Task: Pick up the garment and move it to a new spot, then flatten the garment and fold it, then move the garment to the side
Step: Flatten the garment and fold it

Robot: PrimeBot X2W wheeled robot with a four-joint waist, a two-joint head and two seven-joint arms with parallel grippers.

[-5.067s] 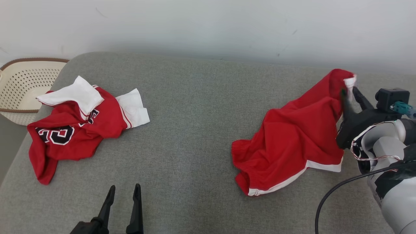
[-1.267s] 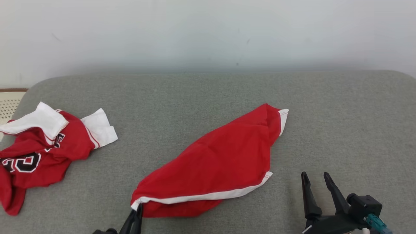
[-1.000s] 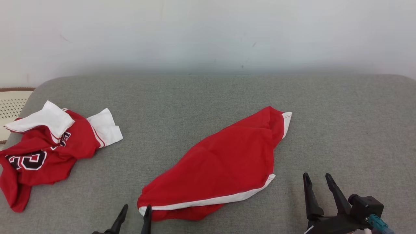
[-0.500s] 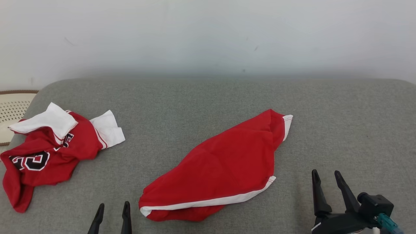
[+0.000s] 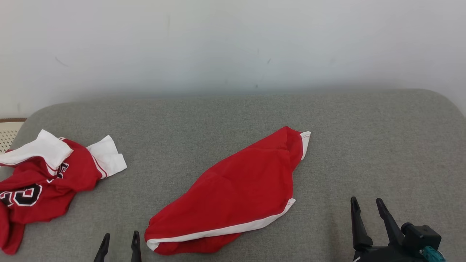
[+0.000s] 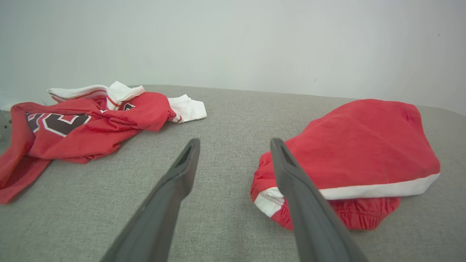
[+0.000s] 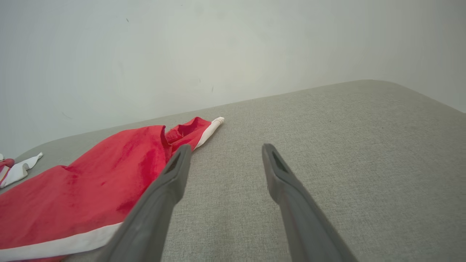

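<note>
**Fig. Red shorts lying loose on the grey cushion, both grippers open and empty**

Readable marks were confined to the red-and-white jersey [image 5: 43, 182], crumpled at the left edge of the head view. It bore large black characters edged in white [image 5: 20, 194], but they were folded into the cloth and could not be read as a whole.

The red shorts [image 5: 233, 196] lay in the lower centre of the head view, stretched on a diagonal from lower left to upper right. They were loosely flattened, with soft creases across the upper face. A white band [image 5: 225, 231] ran along the lower edge, and a narrow white hem closed the upper right end. In the left wrist view, gathered red cloth [image 6: 360, 214] showed beneath the band.

The left gripper [image 5: 120, 236] stood at the bottom edge, just beside the lower left corner of the shorts, its fingers spread wide with nothing between them. The right gripper [image 5: 366, 201] stood at the lower right, well apart from the shorts, equally wide and empty.

The grey cushion [image 5: 364, 145] met a pale wall [image 5: 233, 43]. A perforated cream basket [image 5: 6, 133] showed at the far left.
</note>
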